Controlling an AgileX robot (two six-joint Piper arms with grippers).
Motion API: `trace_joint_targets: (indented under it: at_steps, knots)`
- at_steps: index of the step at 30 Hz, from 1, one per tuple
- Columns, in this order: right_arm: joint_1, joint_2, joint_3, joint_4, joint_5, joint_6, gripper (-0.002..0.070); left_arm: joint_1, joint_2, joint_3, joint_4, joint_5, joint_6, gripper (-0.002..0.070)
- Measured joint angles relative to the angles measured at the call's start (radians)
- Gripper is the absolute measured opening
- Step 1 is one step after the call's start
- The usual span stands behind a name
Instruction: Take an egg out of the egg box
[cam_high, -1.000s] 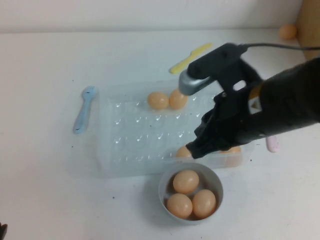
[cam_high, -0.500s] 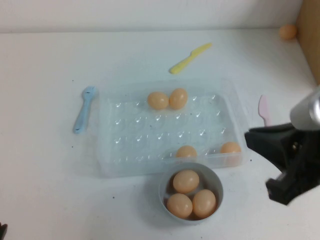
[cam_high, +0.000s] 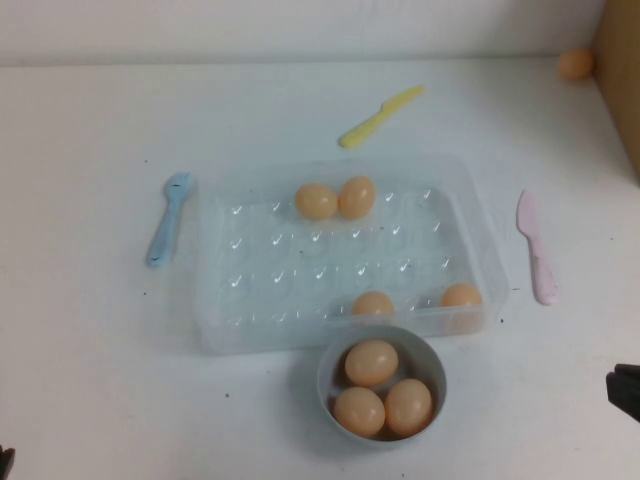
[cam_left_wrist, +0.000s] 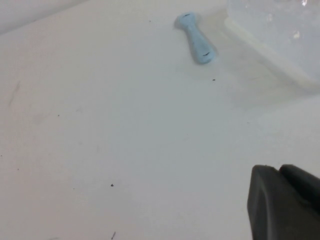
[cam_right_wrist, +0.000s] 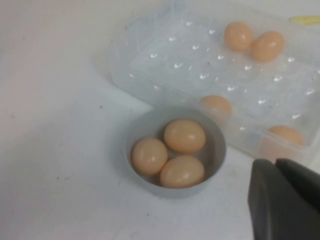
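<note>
The clear plastic egg box (cam_high: 260, 270) lies mid-table and holds several pale orange eggs: two side by side at its far edge (cam_high: 316, 201) and two along its near edge (cam_high: 373, 303). It also shows in the right wrist view (cam_right_wrist: 165, 65) and, as a corner, in the left wrist view (cam_left_wrist: 280, 35). My right gripper (cam_right_wrist: 276, 162) is shut and empty, high over the table to the right of the box and bowl, at the high view's right edge (cam_high: 625, 392). My left gripper (cam_left_wrist: 279, 169) is shut and empty over bare table, at the near left corner (cam_high: 4, 462).
A small grey bowl (cam_high: 325, 385) holding three eggs (cam_high: 371, 362) touches the box's near edge. A blue spoon (cam_high: 168, 218) lies left of the box, a yellow knife (cam_high: 380, 115) behind it, and a pink knife (cam_high: 535, 247) to its right. A loose egg (cam_high: 575, 64) lies at the far right.
My right arm has pulled back from over the box's near right part to the right edge of the high view. The eggs and the bowl have not moved.
</note>
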Motion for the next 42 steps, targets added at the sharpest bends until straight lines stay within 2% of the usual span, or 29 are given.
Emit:
trace_joint_targets:
  at_steps: [5, 7, 13, 19, 23, 27, 34, 42]
  knots:
    - [-0.005, -0.143, 0.197, -0.001, -0.252, 0.000, -0.0017, 0.000, 0.000, 0.000, 0.000, 0.000, 0.000, -0.0003]
    - [-0.041, -0.201, 0.268, -0.001, -0.344, 0.000, -0.0017, 0.000, 0.000, 0.000, 0.000, 0.000, 0.000, -0.0003]
    - [-0.293, -0.349, 0.453, -0.001, -0.472, 0.000, -0.0017, 0.000, 0.000, 0.000, 0.000, 0.000, 0.000, -0.0003]
    - [-0.585, -0.485, 0.568, -0.001, -0.493, 0.000, -0.0017, 0.000, 0.000, 0.000, 0.000, 0.000, 0.000, -0.0003]
    - [-0.700, -0.559, 0.573, -0.001, -0.454, 0.000, -0.0017, 0.000, 0.000, 0.000, 0.000, 0.000, 0.000, -0.0003]
    - [-0.743, -0.566, 0.573, 0.024, -0.376, 0.000, -0.0017, 0.000, 0.000, 0.000, 0.000, 0.000, 0.000, -0.0003]
    - [-0.745, -0.566, 0.573, 0.079, -0.165, 0.000, -0.0017, 0.000, 0.000, 0.000, 0.000, 0.000, 0.000, -0.0003]
    - [-0.745, -0.566, 0.573, 0.085, -0.143, -0.003, -0.0017, 0.000, 0.000, 0.000, 0.000, 0.000, 0.000, -0.0003]
